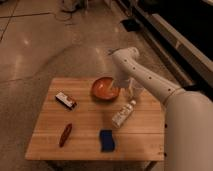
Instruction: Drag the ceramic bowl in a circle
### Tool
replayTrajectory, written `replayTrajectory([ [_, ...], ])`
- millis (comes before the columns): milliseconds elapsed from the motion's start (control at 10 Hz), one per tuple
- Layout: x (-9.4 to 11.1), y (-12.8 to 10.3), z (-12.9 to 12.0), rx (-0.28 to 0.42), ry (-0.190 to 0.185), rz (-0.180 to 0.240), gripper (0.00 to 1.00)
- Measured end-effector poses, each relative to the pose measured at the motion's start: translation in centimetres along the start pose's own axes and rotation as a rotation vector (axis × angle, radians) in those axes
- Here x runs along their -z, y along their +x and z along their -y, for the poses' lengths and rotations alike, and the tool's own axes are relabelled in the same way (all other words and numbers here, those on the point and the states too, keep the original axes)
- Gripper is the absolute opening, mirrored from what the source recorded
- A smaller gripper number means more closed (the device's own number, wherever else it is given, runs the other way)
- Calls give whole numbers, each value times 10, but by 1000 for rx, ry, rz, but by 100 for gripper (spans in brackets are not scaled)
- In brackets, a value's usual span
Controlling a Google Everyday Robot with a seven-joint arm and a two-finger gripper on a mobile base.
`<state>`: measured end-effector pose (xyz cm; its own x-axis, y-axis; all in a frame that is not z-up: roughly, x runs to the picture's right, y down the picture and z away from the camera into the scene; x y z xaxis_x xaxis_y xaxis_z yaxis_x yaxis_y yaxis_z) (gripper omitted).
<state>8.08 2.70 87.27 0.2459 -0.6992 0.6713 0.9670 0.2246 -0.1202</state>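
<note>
The gripper sits low at the right rim of the ceramic bowl; it is open. The bowl stands mid-far on the wooden table, and the arm half hides a white cup

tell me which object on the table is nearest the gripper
The orange ceramic bowl: the gripper is at its rim, while the bottle and blue sponge lie farther away.

One raised camera looks down across the table, end effector at ceramic bowl.
</note>
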Motion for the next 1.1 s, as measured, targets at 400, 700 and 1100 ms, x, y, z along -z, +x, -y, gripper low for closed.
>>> replayTrajectory([
  [400, -25, 30, 16, -61, -1, -61, 80],
  [700, -44, 45, 17, -83, -29, -113, 80],
  [1100, -77, 37, 19, -101, -54, -101, 62],
])
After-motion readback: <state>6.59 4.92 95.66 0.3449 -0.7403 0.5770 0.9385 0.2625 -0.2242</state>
